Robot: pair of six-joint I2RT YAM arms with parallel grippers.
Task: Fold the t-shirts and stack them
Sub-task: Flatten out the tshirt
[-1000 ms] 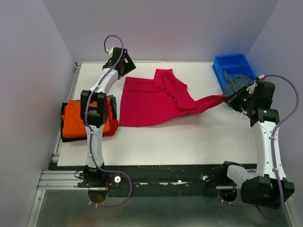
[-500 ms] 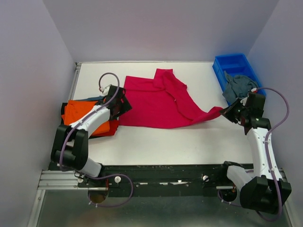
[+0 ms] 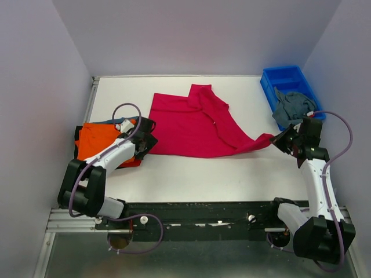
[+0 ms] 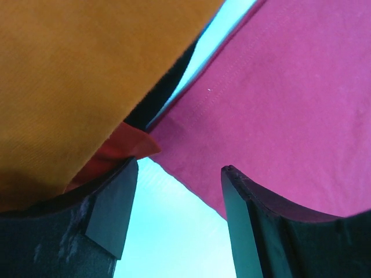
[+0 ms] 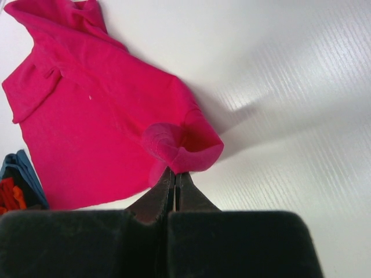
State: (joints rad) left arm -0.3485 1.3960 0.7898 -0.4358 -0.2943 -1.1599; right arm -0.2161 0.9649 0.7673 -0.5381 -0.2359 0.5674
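Right gripper (image 5: 175,174), closed, apparently pinches a corner of the crimson t-shirt (image 3: 185,127) near the blue bin (image 3: 287,80); left gripper (image 4: 179,168) gapes beside the orange t-shirt (image 4: 75,69).

Your table (image 3: 220,174) lies bare in front; crimson t-shirt (image 3: 185,124) covers the middle, shirt stack (image 3: 95,142) left, bin (image 3: 288,78) far right.

A crimson-pink t-shirt (image 3: 194,124) lies spread across the middle of the white table (image 3: 232,174), one corner drawn out to the right — its tip meets the right gripper (image 3: 280,141). The left gripper (image 3: 145,139) sits at the shirt's near left corner, just beside a folded pile (image 3: 79,145) topped by an orange t-shirt (image 3: 98,142). Far right, a grey-blue t-shirt (image 3: 291,105) lies crumpled in a blue bin (image 3: 284,78).
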